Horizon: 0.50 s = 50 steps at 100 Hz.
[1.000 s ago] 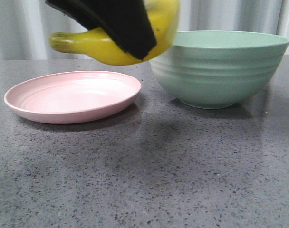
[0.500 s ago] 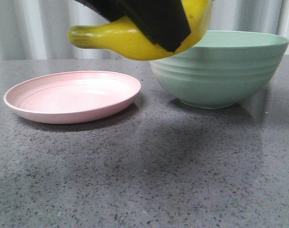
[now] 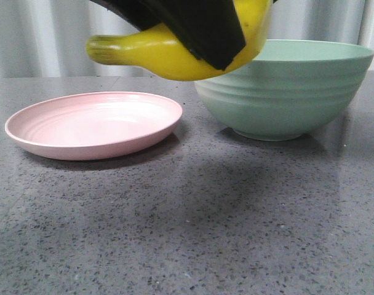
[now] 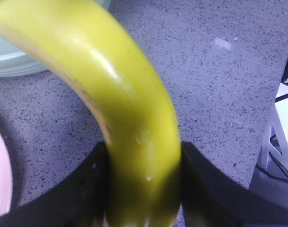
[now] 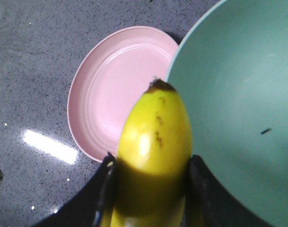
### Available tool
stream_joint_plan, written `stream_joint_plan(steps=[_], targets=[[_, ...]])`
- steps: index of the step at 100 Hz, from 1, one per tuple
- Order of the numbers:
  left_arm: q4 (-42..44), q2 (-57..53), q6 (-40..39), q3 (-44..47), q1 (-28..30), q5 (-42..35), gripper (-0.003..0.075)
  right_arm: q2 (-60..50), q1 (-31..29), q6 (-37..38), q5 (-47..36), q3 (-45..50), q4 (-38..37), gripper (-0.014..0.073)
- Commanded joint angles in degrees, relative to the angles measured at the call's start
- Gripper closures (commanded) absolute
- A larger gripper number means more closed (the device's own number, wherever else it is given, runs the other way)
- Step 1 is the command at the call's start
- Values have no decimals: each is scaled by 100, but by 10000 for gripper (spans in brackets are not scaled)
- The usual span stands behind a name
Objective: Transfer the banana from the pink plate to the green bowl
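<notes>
The banana (image 3: 150,55) hangs in the air above the gap between the pink plate (image 3: 95,123) and the green bowl (image 3: 285,92), its stem end pointing left and its other end over the bowl's near-left rim. Black fingers (image 3: 205,31) cover its middle. In the left wrist view my left gripper (image 4: 144,189) is shut on the banana (image 4: 134,118). In the right wrist view my right gripper (image 5: 151,189) is shut on the banana (image 5: 156,137), whose dark tip is over the bowl's rim (image 5: 182,61). The plate (image 5: 115,90) holds nothing.
The grey speckled tabletop (image 3: 187,233) carries the plate and the bowl. A small dark speck (image 5: 265,131) lies inside the bowl. A white frame (image 4: 281,142) stands at the table's edge. A pale curtain (image 3: 39,37) hangs behind.
The banana, held in the fingers, has moved right and up towards the bowl since a second ago. Over the last half second it has barely moved.
</notes>
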Motion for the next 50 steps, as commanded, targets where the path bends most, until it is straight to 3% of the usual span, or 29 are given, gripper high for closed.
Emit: stream_joint_plan(steps=[1,17,24,50], targets=[[-242,-218,79,-219,-79,-412,651,-106,-5,-93,-303,-181,177,673],[-254,-218,43,-219,-79,-412,315,-106,-5,-93,-282,-181,177,672],[-254,-221,32,-219,-79,-398,216,-106,-5,-93,-282,-181,177,672],[-266,-528,-66,-273,12,-370,225,-106,-182,-93,-323,-418,167,672]])
